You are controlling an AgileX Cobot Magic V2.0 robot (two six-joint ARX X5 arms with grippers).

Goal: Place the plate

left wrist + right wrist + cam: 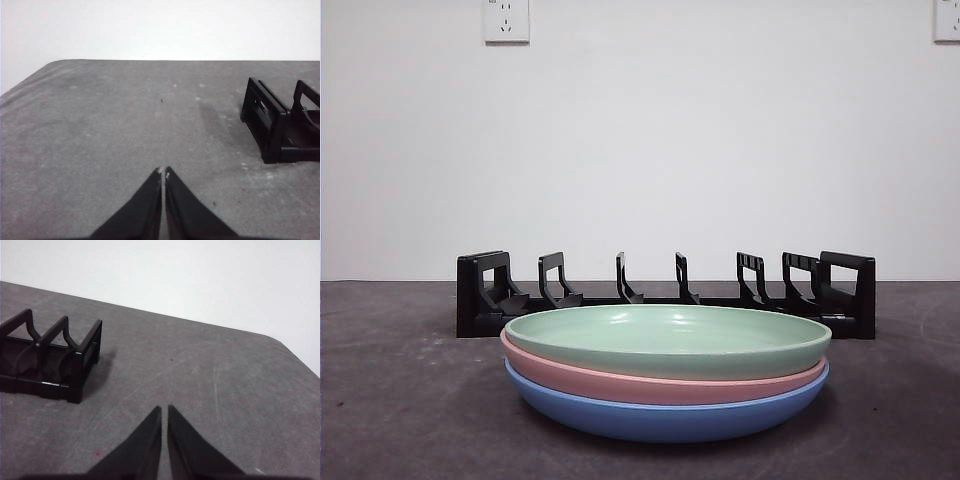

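— What sits closest to you?

— A stack of three plates: blue plate (665, 418) at the bottom, pink plate (660, 378) on it, green plate (668, 340) on top, lying flat on the table (400, 400). Just behind stands the black rack (665, 295), its long axis running across your view, every slot bare.

— And your grippers?

— Left gripper (163, 172) and right gripper (164, 409) each have jaws pressed together, holding nothing, one off each end of the rack. Neither wrist view shows the stack, so you cannot tell which arm is nearer.
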